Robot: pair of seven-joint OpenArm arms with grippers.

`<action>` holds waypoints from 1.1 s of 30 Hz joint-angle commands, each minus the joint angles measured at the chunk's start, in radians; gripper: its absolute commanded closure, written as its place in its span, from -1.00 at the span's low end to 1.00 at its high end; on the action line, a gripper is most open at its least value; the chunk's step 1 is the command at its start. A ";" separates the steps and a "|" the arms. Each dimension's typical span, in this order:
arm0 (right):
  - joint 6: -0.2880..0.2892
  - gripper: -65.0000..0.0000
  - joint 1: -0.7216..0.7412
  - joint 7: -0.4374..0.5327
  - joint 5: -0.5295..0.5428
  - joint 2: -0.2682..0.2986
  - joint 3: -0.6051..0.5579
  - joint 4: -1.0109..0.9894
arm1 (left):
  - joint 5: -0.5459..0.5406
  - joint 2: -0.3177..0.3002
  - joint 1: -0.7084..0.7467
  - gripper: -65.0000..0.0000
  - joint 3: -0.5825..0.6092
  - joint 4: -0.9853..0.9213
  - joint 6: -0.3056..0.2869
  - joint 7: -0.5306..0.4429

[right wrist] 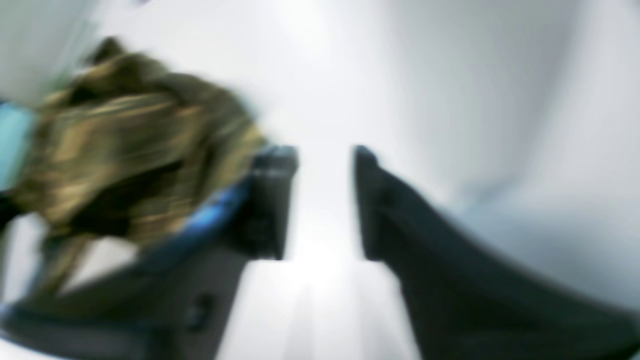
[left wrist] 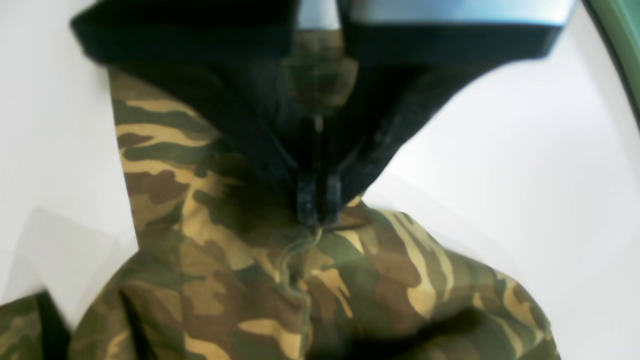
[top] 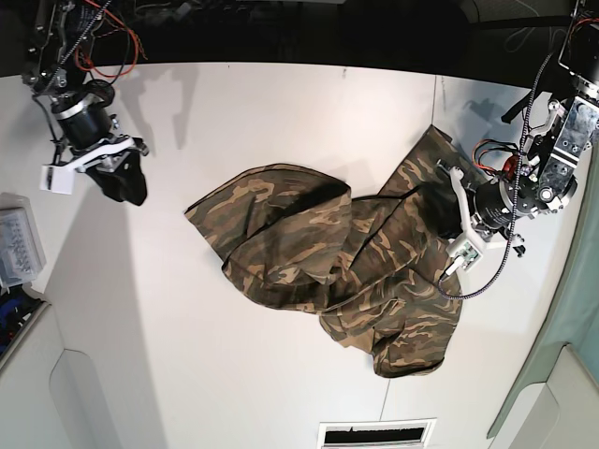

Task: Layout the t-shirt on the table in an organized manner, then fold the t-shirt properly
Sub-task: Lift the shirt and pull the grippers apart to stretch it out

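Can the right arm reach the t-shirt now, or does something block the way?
Probably yes: the right gripper hangs open, holding nothing, and only bare table lies between it and the t-shirt.

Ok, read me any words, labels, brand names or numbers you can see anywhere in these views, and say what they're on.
None can be read.
Crumpled olive, brown and tan camouflage fabric t-shirt: only the pattern shows, no label visible.
Small white tag on the right arm's black end effector: too small to tell if it carries text.
Wide flat white table: no markings.
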 commanded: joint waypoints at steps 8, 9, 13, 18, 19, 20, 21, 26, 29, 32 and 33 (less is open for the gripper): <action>-0.022 0.03 0.016 0.135 -0.154 -0.168 -0.303 0.017 | -0.006 0.008 -0.008 1.00 -0.009 0.014 0.004 -0.016; -0.046 0.03 0.019 0.167 -0.201 -0.187 -0.330 0.016 | -0.006 0.008 -0.008 1.00 -0.009 0.014 0.004 -0.016; -0.118 0.03 0.085 0.179 -0.296 -0.238 -0.399 -0.035 | -0.006 0.008 -0.008 1.00 -0.009 0.014 0.004 -0.015; -0.150 0.03 0.179 0.179 -0.297 -0.238 -0.427 -0.154 | -0.006 0.008 0.010 1.00 -0.009 0.014 0.003 -0.015; -0.150 0.03 0.186 0.179 -0.297 -0.238 -0.427 -0.168 | -0.006 0.008 0.015 1.00 -0.009 0.014 0.003 -0.015; -0.149 0.03 0.188 0.179 -0.296 -0.238 -0.427 -0.173 | -0.005 0.008 0.018 1.00 -0.009 0.014 0.003 -0.015; -0.147 0.03 0.188 0.179 -0.296 -0.238 -0.427 -0.173 | -0.004 0.008 0.021 1.00 -0.009 0.014 0.003 -0.015; -0.137 0.03 0.170 0.137 -0.270 -0.238 -0.425 -0.167 | -0.003 0.008 0.022 1.00 -0.009 0.014 0.004 -0.020; -0.124 0.04 0.129 0.139 -0.252 -0.237 -0.425 -0.151 | -0.003 0.008 0.022 1.00 -0.009 0.014 0.003 -0.019; -0.129 0.04 0.103 0.153 -0.251 -0.237 -0.420 -0.148 | -0.003 0.008 0.022 1.00 -0.009 0.014 0.003 -0.019; -0.137 0.04 0.099 0.154 -0.251 -0.237 -0.419 -0.148 | -0.003 0.008 0.022 1.00 -0.009 0.014 0.003 -0.019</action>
